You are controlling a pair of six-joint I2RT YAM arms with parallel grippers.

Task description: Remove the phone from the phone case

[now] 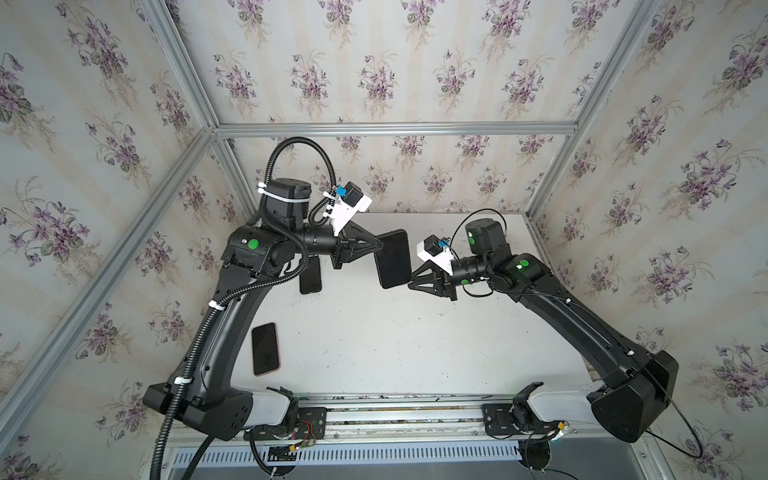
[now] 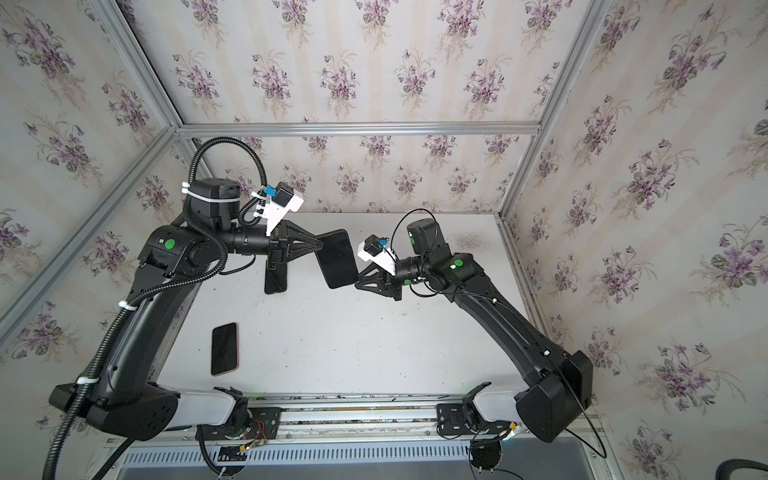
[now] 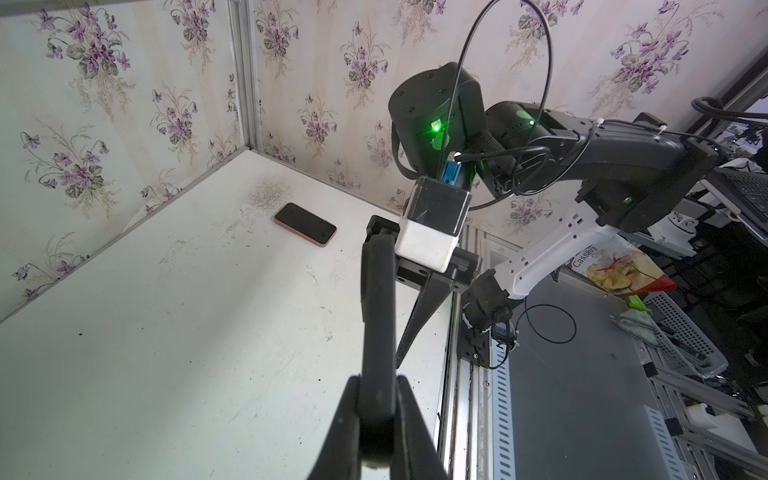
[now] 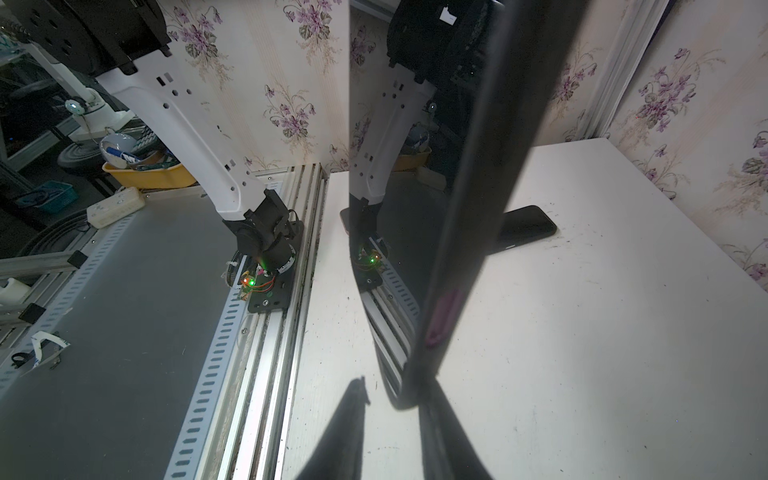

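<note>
Left end effector [image 1: 379, 245] grips cased phone [image 1: 392, 259] above worktop [image 1: 395, 332]
Right end effector [image 1: 412, 279], unclenched, straddles its edge; should pinch case [image 4: 478, 166] rim only

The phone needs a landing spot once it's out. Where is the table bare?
Bare: the table's middle and right, from the pink-edged phone across to the right arm. Crowded: the left, where that phone and a black phone lie by the left arm; the cased phone hangs above the far middle.
</note>
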